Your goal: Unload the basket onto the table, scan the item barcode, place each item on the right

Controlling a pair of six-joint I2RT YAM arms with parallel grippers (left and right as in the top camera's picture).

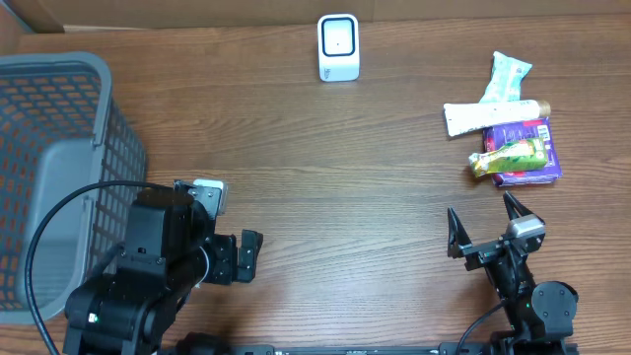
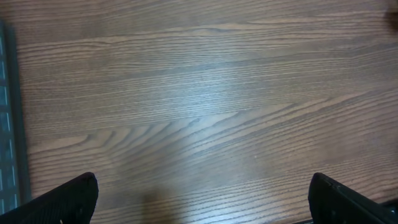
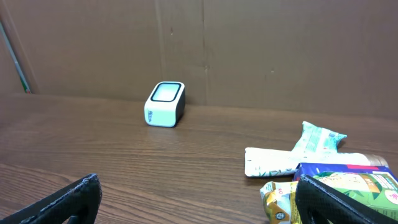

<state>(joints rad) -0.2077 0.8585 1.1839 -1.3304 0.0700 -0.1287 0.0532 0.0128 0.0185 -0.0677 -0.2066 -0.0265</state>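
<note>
— Our right claw [image 1: 480,215], black and two-fingered, stood with its jaws spread wide and nothing between them; it was raised well over the brown wood-grain table [image 1: 375,168], near the front edge on the right.

— We saw the same of our left claw [image 1: 232,222]; its jaws gaped wide over bare wood and held nothing; the grey plastic mesh basket [image 1: 59,128] stood just beside that arm at the left edge.

— Where did we find the goods to scan?

— They lay in a small heap on the right side of the table, beyond the right claw and apart from it; a flat purple packet [image 1: 532,178] was at the bottom; a yellow-green crinkled wrapper [image 1: 510,156] lay across it; a white tube with a tan cap [image 1: 493,115] lay just behind; a pale green-and-white sachet [image 1: 509,75] touched the tube on its far side.

— And the reader?

— The small white box-shaped scanner [image 1: 338,46] stood at the far edge near the middle, well apart from the heap and from both claws; from the right wrist we saw it in front of a brown cardboard wall [image 3: 249,50]; the print on the packets was too small for us to make out.
</note>
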